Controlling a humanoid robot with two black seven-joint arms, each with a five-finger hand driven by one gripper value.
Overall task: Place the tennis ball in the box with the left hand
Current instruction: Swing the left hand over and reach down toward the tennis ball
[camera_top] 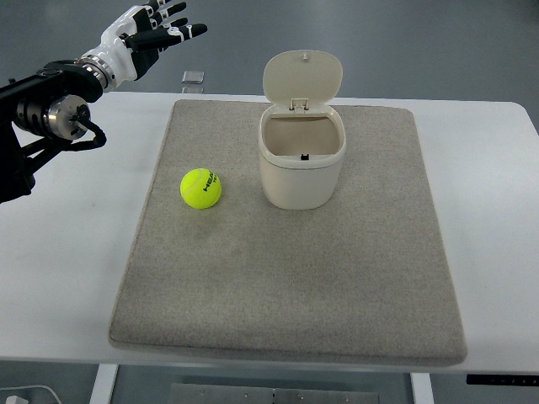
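A yellow-green tennis ball (200, 188) lies on the left part of a grey felt mat (286, 278). To its right stands a cream box (301, 160) with its hinged lid (302, 77) flipped up and back, the inside bare. My left hand (158, 29) hovers high at the upper left, beyond the table's far edge, fingers spread and holding nothing. It is well away from the ball, up and to the left. The right arm does not show.
The mat covers most of a white table (67, 269). A small clear square object (193, 78) lies on the floor beyond the far table edge. My dark left forearm (42, 109) crosses the table's left corner.
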